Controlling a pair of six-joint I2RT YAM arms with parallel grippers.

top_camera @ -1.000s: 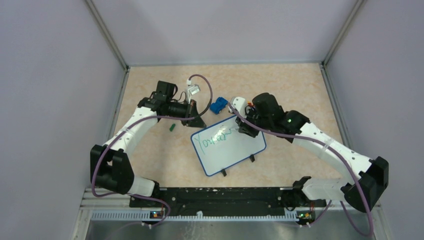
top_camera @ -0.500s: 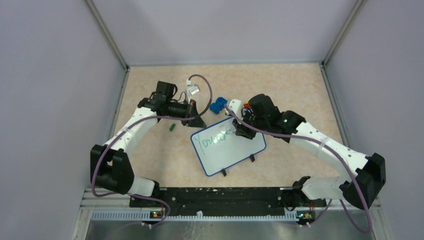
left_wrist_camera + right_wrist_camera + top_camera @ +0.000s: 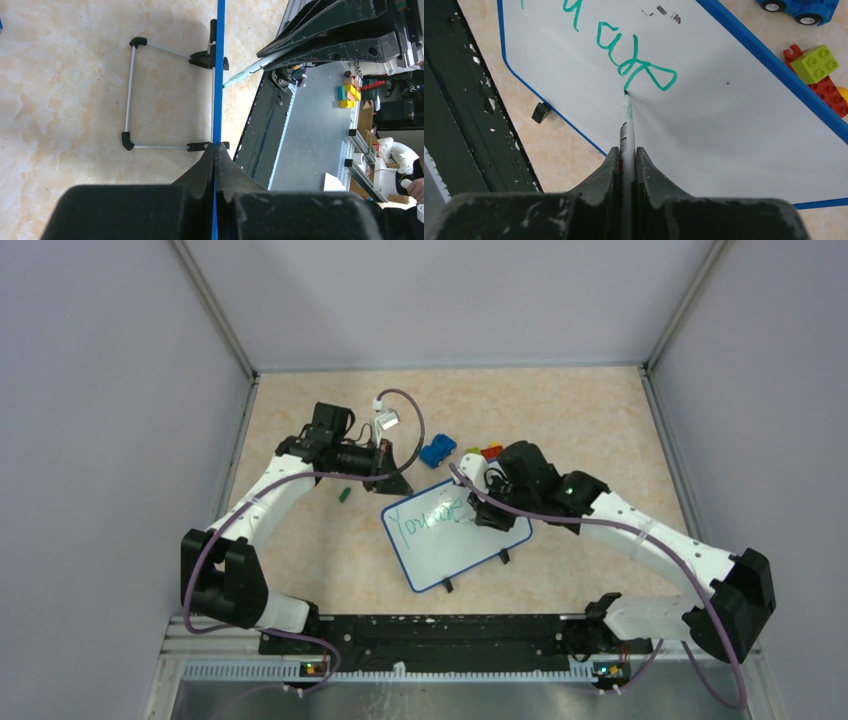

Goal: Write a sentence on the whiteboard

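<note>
R gripper [image 3: 626, 150] pinches marker [image 3: 626, 112], long axis straight out from fingers, tip on whiteboard [image 3: 734, 125] propped at a slant btwn arms, at end of sentence [image 3: 634, 65]; L gripper [image 3: 215, 150] clamps blue rim [image 3: 219, 75].

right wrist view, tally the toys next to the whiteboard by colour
blue plastic toy car: 1
lime green studded building brick: 1
red studded building brick: 1
yellow piece, cut off by the frame edge: 1
total: 4
</note>
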